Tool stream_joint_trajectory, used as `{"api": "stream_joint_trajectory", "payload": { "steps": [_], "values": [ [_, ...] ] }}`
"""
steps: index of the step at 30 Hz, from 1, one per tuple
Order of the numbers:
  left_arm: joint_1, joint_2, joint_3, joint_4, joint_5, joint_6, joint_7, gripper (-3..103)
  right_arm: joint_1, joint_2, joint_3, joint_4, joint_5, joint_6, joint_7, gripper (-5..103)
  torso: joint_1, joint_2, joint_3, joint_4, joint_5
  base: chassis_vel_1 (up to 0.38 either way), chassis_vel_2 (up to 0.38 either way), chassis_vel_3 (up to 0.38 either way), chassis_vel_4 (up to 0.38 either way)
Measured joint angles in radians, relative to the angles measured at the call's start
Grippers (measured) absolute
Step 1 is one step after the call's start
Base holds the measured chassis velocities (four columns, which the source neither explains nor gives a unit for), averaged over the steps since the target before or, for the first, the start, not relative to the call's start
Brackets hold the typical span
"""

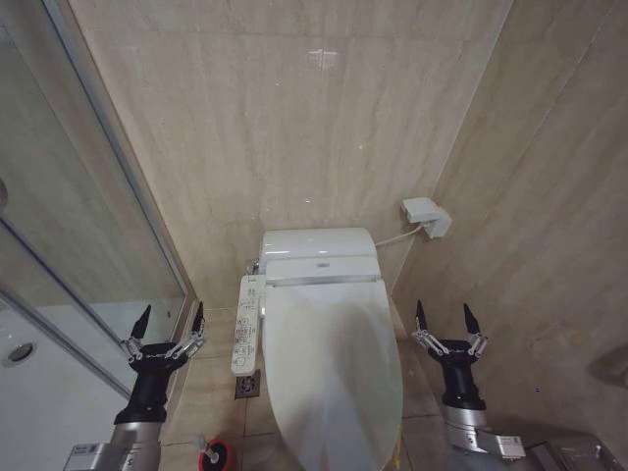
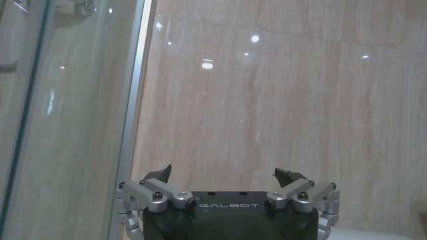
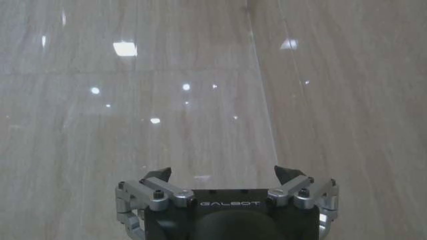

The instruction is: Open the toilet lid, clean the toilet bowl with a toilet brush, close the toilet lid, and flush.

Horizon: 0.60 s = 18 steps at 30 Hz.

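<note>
Both claws stand upright with fingers spread and nothing between them: the left claw (image 1: 170, 320) hangs on the left of the toilet beside the glass shower partition (image 1: 69, 226), the right claw (image 1: 446, 318) on the right near the side wall (image 1: 549, 226), each clear of the toilet. Down at the near edge, the toilet lid (image 1: 332, 368) is cut off, so its front end cannot be made out; it lies shut, hiding the toilet bowl beneath. White and elongated, the lid reaches back to the tank (image 1: 319, 251) against the far wall (image 1: 294, 118). A long button panel (image 1: 246, 324) runs along the toilet's left side. On the floor (image 1: 211, 392) near the left claw's arm sits a round red holder (image 1: 217, 456), partly cropped; its contents are too small to tell. A floor drain (image 1: 246, 386) lies just beside the panel. Beige streaked tiles cover the walls and floor, and a white box (image 1: 427, 216) is mounted near the far right corner, a cable running to the tank.
</note>
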Motion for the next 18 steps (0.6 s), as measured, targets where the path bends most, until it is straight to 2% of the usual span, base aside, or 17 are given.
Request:
{"api": "stream_joint_trajectory", "payload": {
  "steps": [9,18],
  "values": [
    [-0.007,-0.006,0.027,0.030,0.000,-0.002,0.000,100,-0.013,0.026,0.024,0.004,0.000,0.002,0.003,100,0.000,0.000,0.000,0.0001,-0.0001,0.112,-0.099,-0.096,0.104],
    [-0.030,-0.023,0.068,0.076,0.017,-0.007,0.001,100,-0.020,0.028,0.034,-0.004,0.004,0.004,0.012,100,0.000,0.000,0.000,0.0002,-0.0002,0.244,-0.244,-0.232,0.228]
  ]
}}
